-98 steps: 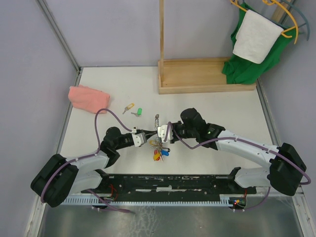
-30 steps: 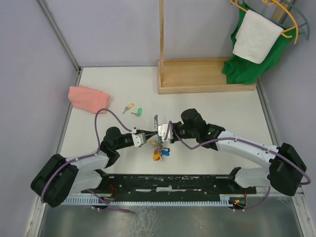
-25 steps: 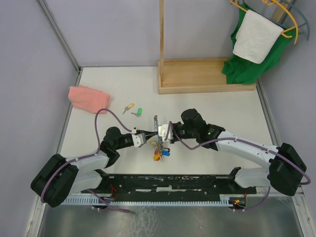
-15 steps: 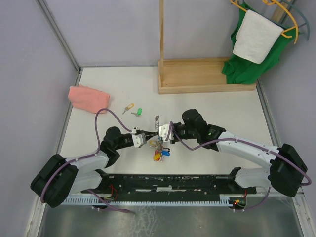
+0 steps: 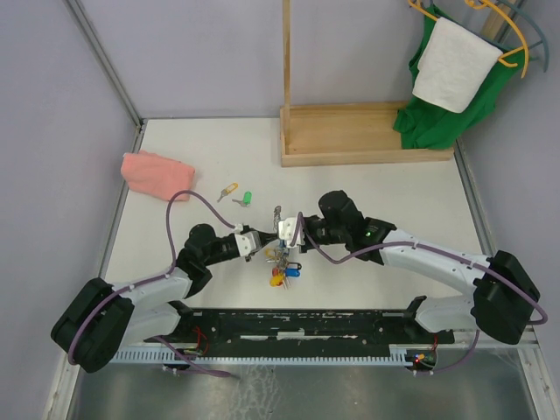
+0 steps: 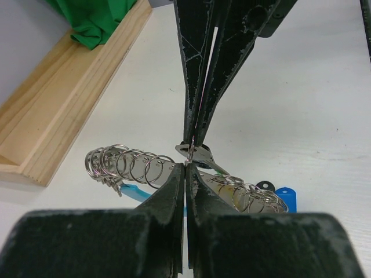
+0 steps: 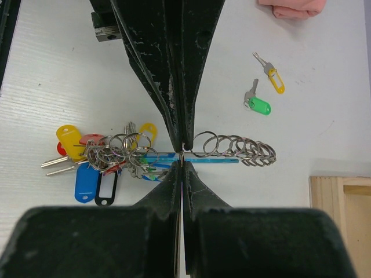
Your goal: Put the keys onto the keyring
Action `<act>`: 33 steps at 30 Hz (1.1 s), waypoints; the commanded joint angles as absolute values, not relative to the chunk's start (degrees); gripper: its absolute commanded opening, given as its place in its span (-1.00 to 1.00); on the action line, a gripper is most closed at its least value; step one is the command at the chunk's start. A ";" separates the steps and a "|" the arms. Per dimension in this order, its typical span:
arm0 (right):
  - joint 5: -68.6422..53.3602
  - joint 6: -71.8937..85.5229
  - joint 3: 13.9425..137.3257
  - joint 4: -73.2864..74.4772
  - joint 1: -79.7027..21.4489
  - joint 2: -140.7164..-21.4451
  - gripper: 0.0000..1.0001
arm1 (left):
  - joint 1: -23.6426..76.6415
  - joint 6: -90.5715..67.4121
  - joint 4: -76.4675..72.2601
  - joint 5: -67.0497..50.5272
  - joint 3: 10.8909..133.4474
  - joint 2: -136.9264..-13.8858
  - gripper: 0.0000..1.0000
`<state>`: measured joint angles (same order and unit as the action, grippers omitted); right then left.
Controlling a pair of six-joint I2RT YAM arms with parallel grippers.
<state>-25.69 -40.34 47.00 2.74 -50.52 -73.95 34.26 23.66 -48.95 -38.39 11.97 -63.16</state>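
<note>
Our left tool [image 6: 185,169] and right tool [image 7: 181,164] meet tip to tip, each pinched together on the wire of the keyring [image 7: 232,146] between them, near the middle of the surface [image 5: 394,192]. We see a yellow key [image 5: 228,189] and a green key [image 5: 247,198] lying loose farther back.

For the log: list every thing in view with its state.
Keyring: pinched, tagged keys strung on it.
Left gripper: shut on keyring.
Right gripper: shut on keyring.
Yellow key: loose, off the ring.
Green key: loose, off the ring.
Pink cloth: crumpled.
White towel: hanging.
</note>
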 commanded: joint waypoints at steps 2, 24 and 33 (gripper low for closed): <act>-27.87 -41.01 49.62 1.98 -50.89 -74.31 -0.99 | 34.67 14.70 -56.85 -35.77 13.50 -61.22 -0.95; -20.88 -43.81 40.99 -9.48 -51.80 -71.54 -0.99 | 34.73 -6.16 -83.39 -29.50 7.93 -66.71 -0.95; -19.68 -49.12 46.78 0.99 -52.66 -70.14 -0.99 | 34.63 -0.04 -75.08 -29.46 6.96 -65.93 -0.79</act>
<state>-20.80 -45.91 42.39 -4.21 -52.12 -71.70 34.52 -2.70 -71.72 -30.13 7.05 -67.48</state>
